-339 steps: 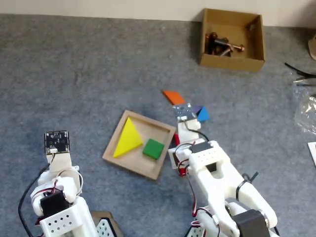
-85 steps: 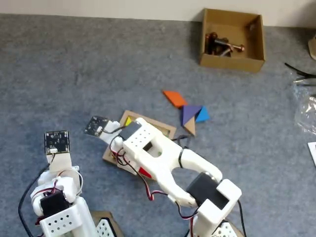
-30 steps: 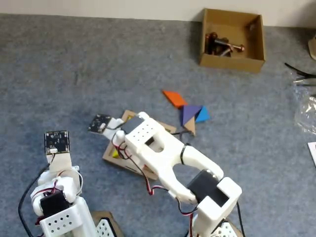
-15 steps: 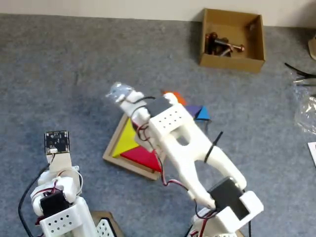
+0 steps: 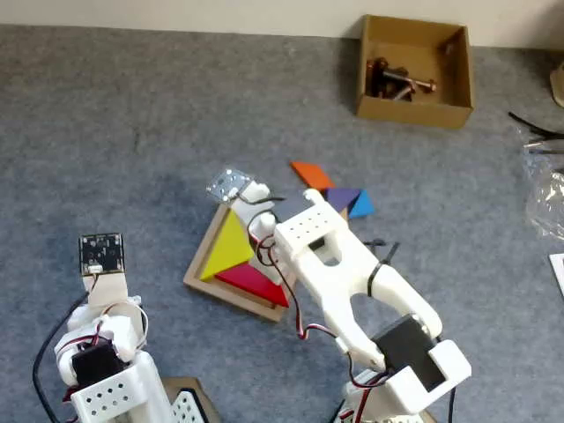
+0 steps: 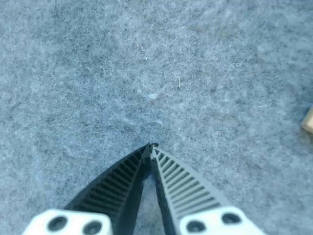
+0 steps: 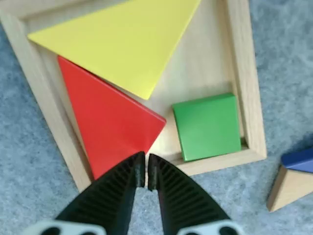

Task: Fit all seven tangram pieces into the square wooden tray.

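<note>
The square wooden tray [image 7: 247, 88] lies mid-table, seen from above as tray [image 5: 199, 264]. In it lie a large yellow triangle [image 7: 124, 41], a large red triangle [image 7: 110, 125] and a green square [image 7: 208, 126]. The yellow triangle [image 5: 227, 247] and red triangle [image 5: 257, 284] are side by side. My right gripper [image 7: 145, 165] is shut and holds nothing, its tips above the red triangle's corner by the tray rim. The right arm [image 5: 326, 256] covers the tray's right half. Outside lie an orange parallelogram [image 5: 311, 174], a purple triangle [image 5: 342, 197], a blue triangle [image 5: 360, 204] and a tan triangle [image 7: 288, 188]. My left gripper [image 6: 151, 146] is shut over bare carpet.
A cardboard box [image 5: 412, 70] with metal parts stands at the back right. A plastic bag [image 5: 548, 204] and dark cables [image 5: 533, 132] lie at the right edge. The left arm [image 5: 101, 300] stands at the lower left on grey carpet.
The right arm is still over the tray's right half. The red triangle, earlier under the arm, now lies in the tray beside the yellow one. The left arm kept still.
</note>
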`<state>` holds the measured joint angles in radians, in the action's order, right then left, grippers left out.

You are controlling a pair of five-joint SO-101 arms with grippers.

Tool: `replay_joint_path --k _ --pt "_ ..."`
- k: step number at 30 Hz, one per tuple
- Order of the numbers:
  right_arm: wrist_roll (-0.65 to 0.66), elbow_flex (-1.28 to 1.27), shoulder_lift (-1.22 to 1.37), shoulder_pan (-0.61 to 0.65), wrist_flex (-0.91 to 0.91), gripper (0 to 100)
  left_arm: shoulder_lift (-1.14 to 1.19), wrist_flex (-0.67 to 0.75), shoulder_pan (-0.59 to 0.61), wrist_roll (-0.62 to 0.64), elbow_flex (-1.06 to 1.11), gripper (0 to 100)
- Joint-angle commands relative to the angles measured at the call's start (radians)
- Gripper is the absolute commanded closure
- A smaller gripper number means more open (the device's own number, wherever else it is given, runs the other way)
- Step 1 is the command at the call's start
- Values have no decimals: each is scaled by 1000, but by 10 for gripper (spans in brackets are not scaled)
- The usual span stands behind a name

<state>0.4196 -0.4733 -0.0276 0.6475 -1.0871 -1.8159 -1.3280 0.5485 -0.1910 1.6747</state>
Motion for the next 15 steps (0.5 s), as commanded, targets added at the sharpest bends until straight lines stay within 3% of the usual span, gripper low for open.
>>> replay_joint_path --k 1,15 --pt "8 -2 -62 -18 27 994 -5 -9 -15 9 21 995" --pt "5 -47 -61 -13 30 994 -5 -9 -15 9 21 995"
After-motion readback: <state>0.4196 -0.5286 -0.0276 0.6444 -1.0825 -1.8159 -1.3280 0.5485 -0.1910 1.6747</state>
